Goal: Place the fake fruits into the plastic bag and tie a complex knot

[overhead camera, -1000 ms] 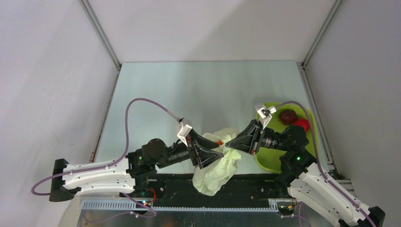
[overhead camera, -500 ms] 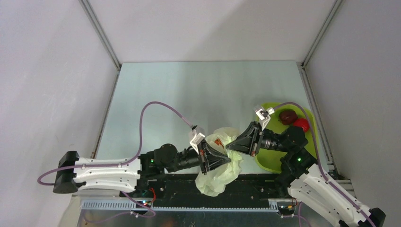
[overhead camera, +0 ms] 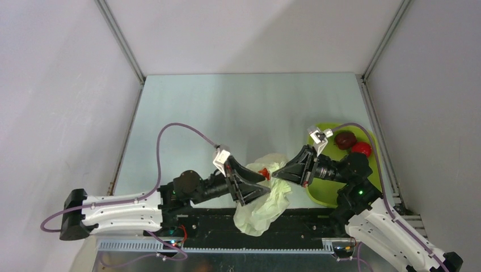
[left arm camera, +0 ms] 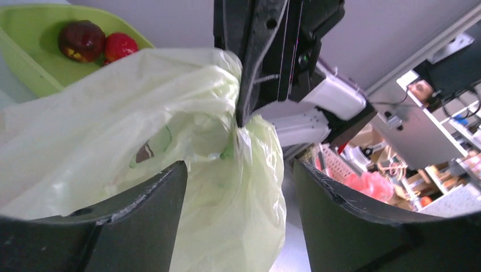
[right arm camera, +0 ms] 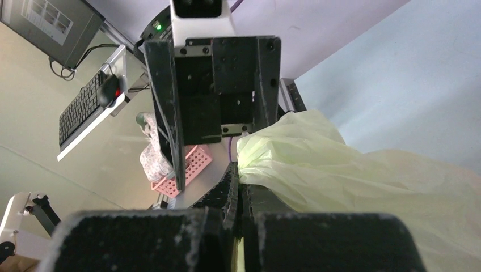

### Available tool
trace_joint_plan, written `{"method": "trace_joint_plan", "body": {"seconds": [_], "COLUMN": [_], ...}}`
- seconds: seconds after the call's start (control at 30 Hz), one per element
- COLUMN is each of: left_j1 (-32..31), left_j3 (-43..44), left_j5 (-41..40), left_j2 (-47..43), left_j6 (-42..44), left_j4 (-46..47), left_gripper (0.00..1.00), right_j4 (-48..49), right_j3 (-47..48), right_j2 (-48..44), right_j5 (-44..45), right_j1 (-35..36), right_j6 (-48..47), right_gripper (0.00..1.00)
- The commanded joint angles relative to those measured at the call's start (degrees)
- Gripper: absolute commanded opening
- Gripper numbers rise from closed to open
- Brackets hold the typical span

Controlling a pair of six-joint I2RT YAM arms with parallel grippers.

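The plastic bag (overhead camera: pixel 266 201) hangs in the air near the near table edge between the arms. My right gripper (overhead camera: pixel 275 173) is shut on the bag's upper edge and holds it up; the film is pinched in its jaws (right arm camera: pixel 239 177). My left gripper (overhead camera: pixel 256 182) is open and empty, its fingers on either side of the bag's film (left arm camera: pixel 113 130). A small red piece (overhead camera: pixel 264 171), apparently a fake fruit, shows at the bag's mouth. A dark maroon fruit (overhead camera: pixel 344 138) and a red fruit (overhead camera: pixel 362 149) lie in the tray. The grape cluster and the knot are not in view.
The lime-green tray (overhead camera: pixel 323 195) stands at the right, behind my right arm; it also shows in the left wrist view (left arm camera: pixel 34 68) with both fruits. The enclosure walls stand close on the left, right and far sides.
My left gripper pushed right and down at the bag half a second ago, then drew back left and up. The red piece now shows brighter at the bag's mouth. My right gripper has kept its hold.
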Motion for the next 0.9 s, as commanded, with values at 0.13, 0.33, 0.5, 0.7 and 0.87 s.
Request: {"method": "trace_joint_plan", "body": {"seconds": [0.13,0.33,0.5,0.7,0.87], "left_j1": [3.2,4.7,5.1,5.4,5.8], "left_j3": [5.0,6.1,7.8,8.6,8.1], "left_j5": [2.8,6.5,7.5,9.7,11.1], "left_j2": [-0.1,3.4,5.8,7.9,9.4], "left_j6": [-5.7,-8.9,-9.1,-10.0,-11.6], "left_j4": [-0.8,2.6,2.1,5.9,9.5], "left_gripper": [0.78,0.79,0.79,0.79,0.78], "right_j4": [4.0,6.0,7.4,7.5,8.3], "right_j3": [0.8,0.8,0.8,0.7,0.4], "right_j2": [-0.5,0.6,1.5,2.4,2.7], "right_j5": [-1.8,-3.1,-3.7,-4.1,-4.3], "right_j1": [0.1,0.7,1.2,1.9,2.0], "right_j6": [1.3,2.2,2.7,2.6,2.8], "right_gripper": [0.0,0.0,0.0,0.0,0.0]}}
